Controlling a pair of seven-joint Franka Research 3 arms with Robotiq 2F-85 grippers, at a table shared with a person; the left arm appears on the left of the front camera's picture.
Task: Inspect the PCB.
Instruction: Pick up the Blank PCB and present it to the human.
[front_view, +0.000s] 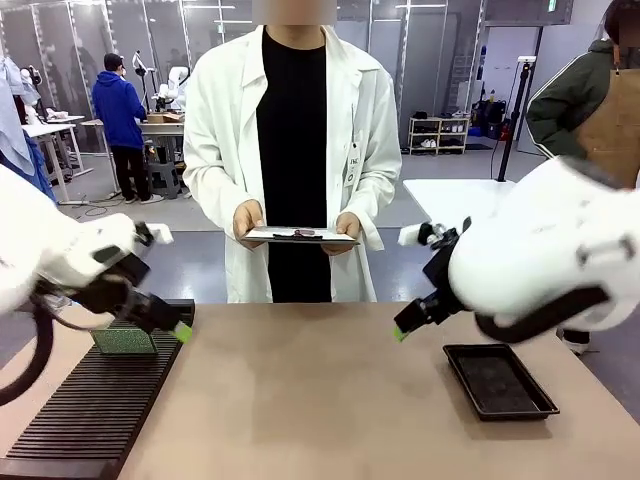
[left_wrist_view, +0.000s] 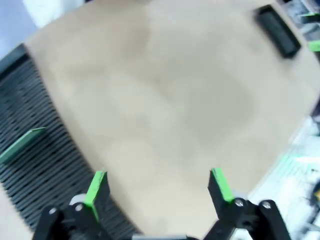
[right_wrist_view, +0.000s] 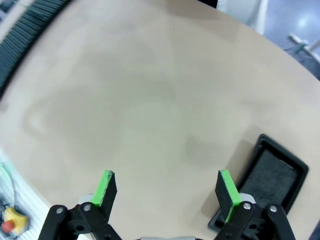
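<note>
Where the PCB sits, front view: the PCB (front_view: 123, 340) stands on edge in the black slotted rack (front_view: 95, 410) at the left end of the table (front_view: 300, 400), well lower than the left gripper (front_view: 168, 324).
Left gripper, front view: high above the table, with one green pad showing. Read the jaw gap from the wrist camera instead.
Right gripper, front view: the right gripper (front_view: 405, 328) hangs over bare table near the black tray (front_view: 498, 380).
Person, front view: at the far side, holding a clipboard (front_view: 300, 236) level in both hands.
Jaws, left wrist view: blurred picture, but the left gripper (left_wrist_view: 157, 187) has its fingers spread wide with nothing between them.
PCB, left wrist view: the PCB (left_wrist_view: 22, 144) sits in the rack (left_wrist_view: 35, 175) well off to one side of the fingers, outside the gap.
Jaws, right wrist view: the right gripper (right_wrist_view: 166, 190) is wide apart and empty over bare table, with the tray (right_wrist_view: 275, 175) just beside one finger.
Step in hand (judgement): you are drawing the left arm away from the board.
Method for a pickup (judgement): centre the board's thin top edge between the pads and turn the wrist so the pads face its flat sides. Come down along the slot line, pinch lightly, then lift straight up so it does not jam in the slots.
</note>
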